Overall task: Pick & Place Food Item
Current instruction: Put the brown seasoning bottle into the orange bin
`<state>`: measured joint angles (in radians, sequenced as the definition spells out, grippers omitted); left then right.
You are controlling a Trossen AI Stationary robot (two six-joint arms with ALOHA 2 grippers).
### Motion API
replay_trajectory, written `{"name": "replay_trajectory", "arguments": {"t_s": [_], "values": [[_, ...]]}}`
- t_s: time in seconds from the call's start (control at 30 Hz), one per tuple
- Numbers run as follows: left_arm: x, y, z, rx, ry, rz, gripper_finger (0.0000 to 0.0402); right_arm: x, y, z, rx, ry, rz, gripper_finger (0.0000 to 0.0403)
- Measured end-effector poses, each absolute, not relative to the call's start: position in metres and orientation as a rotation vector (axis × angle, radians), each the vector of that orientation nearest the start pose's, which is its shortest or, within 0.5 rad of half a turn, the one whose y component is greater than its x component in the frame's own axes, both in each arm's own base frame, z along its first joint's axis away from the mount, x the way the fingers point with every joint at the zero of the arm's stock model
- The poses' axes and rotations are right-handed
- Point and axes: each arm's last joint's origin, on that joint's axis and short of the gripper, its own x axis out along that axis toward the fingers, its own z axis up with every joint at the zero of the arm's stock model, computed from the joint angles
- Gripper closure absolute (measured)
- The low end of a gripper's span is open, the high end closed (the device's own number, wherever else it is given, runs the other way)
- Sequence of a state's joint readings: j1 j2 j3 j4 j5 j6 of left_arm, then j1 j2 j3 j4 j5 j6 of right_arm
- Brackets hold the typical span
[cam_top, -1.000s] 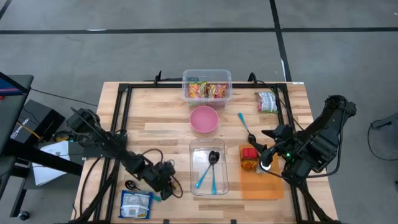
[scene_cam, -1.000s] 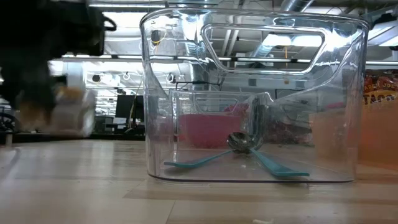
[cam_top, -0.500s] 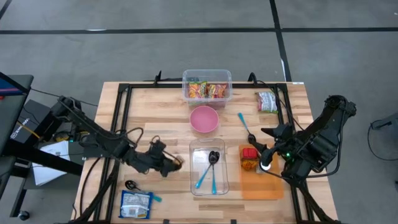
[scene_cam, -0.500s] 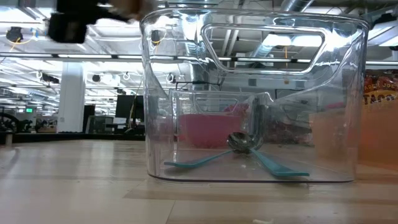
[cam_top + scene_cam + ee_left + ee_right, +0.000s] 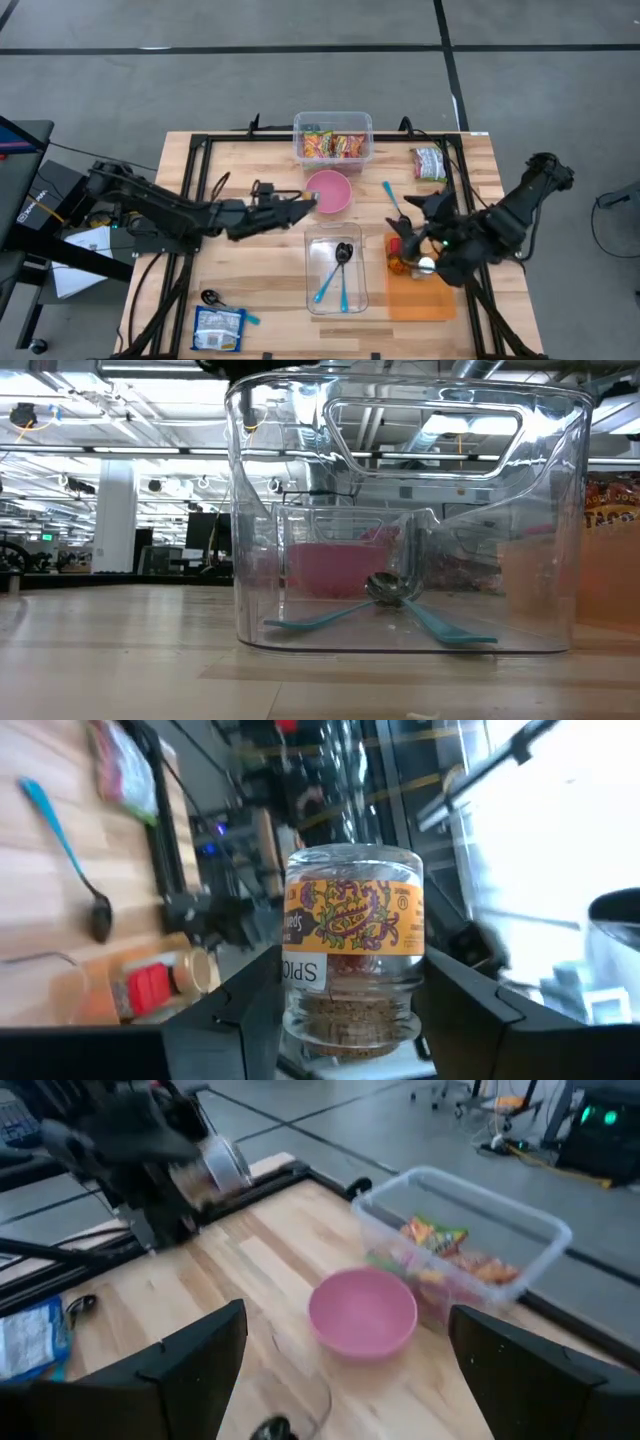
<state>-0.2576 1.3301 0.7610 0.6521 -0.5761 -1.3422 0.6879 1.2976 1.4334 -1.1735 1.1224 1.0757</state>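
My left gripper (image 5: 297, 205) is shut on a clear glass spice jar (image 5: 352, 955) with an orange label. It holds the jar high above the table, just left of the pink bowl (image 5: 328, 191). The jar's silvery end (image 5: 225, 1165) shows in the right wrist view. My right gripper (image 5: 415, 228) is open and empty over the orange cutting board (image 5: 425, 298), beside a red item (image 5: 401, 247). A clear bin (image 5: 337, 270) at the table's middle holds spoons. My left gripper pinches the jar between its two fingers (image 5: 245, 1010), on two opposite sides of its brown-filled end (image 5: 350, 1020). The arm reaches in from the table's left, and the jar sticks out forward past the fingers. The jar is lifted clear of the table.
A clear bin of snack packs (image 5: 333, 138) stands at the far edge behind the bowl. A snack bag (image 5: 431, 162) and a blue spoon (image 5: 392, 198) lie at the far right. A packet (image 5: 218, 328) and a black spoon (image 5: 208, 297) lie near the front left.
My left gripper has lifted the jar from the table's near left, by the packet. It has carried the jar up, toward the far edge and to the right, as far as the pink bowl. My right gripper has shifted a little toward the table's left.
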Motion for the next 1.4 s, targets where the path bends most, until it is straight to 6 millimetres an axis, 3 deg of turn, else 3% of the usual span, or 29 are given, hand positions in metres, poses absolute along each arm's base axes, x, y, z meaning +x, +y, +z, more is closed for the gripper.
{"name": "replay_trajectory", "arguments": {"t_s": [0.37,0.67,0.87,1.07,1.4], "values": [[0.327,-0.048,0.288,-1.375,-0.213,-0.087,0.0222,0.240,0.099,0.406,0.088,0.357,-0.393,0.0065],[0.330,-0.047,0.297,-1.348,-0.227,-0.155,0.0222,0.255,0.081,0.412,0.051,0.341,-0.306,0.0065],[0.330,-0.047,0.297,-1.349,-0.226,-0.156,0.0222,0.286,0.086,0.401,0.032,0.319,-0.244,0.0065],[0.330,-0.048,0.297,-1.352,-0.220,-0.180,0.0222,0.311,0.092,0.377,0.009,0.376,-0.253,0.0065],[0.330,-0.048,0.297,-1.353,-0.203,-0.202,0.0222,0.316,0.092,0.376,0.007,0.358,-0.288,0.0065]]}}
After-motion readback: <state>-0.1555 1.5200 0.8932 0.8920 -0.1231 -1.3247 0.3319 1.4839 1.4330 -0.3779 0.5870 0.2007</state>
